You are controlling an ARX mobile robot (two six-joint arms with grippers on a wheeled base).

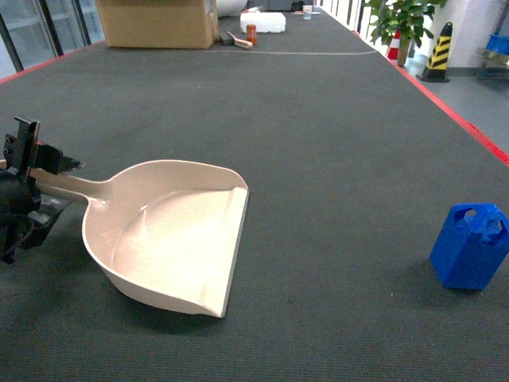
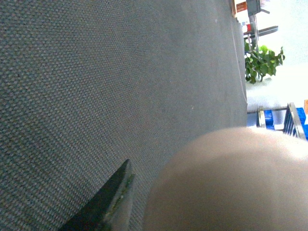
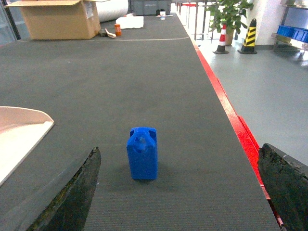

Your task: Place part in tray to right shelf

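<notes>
The part (image 1: 471, 246) stands upright on the dark grey carpeted surface (image 1: 318, 143), near the right edge of the head view, with its chamfered, holed end on top. It touches nothing else. In the right wrist view it stands on the carpet ahead of the right hand (image 3: 178, 192), framed between the two dark fingers (image 3: 72, 197), which are spread wide apart and hold nothing; the part lies beyond their tips, not between them.

Well to the left of the part lies the tray (image 1: 171, 239), flat on the same surface, with its wide lip turned toward the part and its long handle running off to the left. The left hand (image 1: 32, 179) sits at the end of that handle, and the handle appears to pass between its dark fingers. The left wrist view shows only one dark finger (image 2: 108, 202) beside a blurred beige mass, so I cannot tell whether this hand is clamped on the handle.

A red line borders the carpet on the right. At the far end sit a cardboard box (image 1: 157, 22) and a white foam block (image 1: 263, 21). Beyond the border stand a potted plant (image 1: 403, 22) and a yellow-and-black striped cone (image 1: 437, 52).
</notes>
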